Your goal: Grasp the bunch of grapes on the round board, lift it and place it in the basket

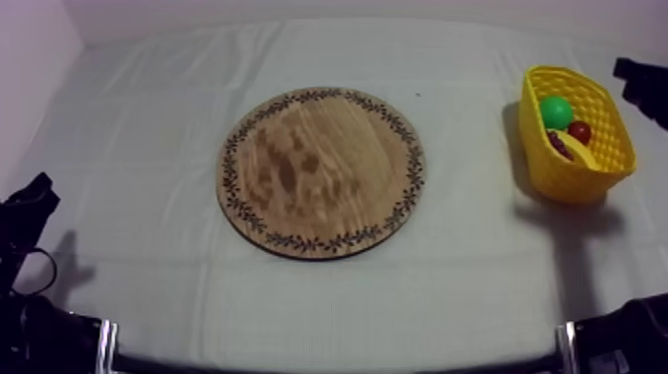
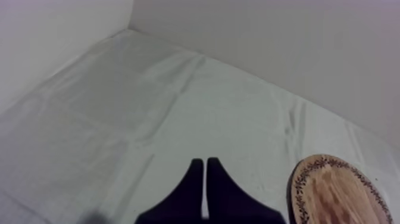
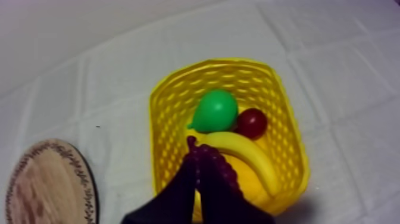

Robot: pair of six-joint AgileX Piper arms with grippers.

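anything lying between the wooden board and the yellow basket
No, that stretch is bare: the top view shows plain cloth from the wooden board to the yellow basket.

Board [image 1: 320, 171] mid-table; basket [image 1: 557, 181] at right (grapes [image 1: 560, 145], banana [image 1: 585, 153], pear [image 1: 556, 111], small red fruit [image 1: 580, 131] inside).

There is one round wooden board [image 1: 323, 171] and one yellow basket [image 1: 577, 187]. In the basket I count four pieces of toy fruit: one green pear [image 3: 216, 111], one banana [image 3: 250, 156], one small red fruit [image 3: 251, 123], and what looks like a single bunch of grapes [image 1: 560, 145], dark and half hidden.
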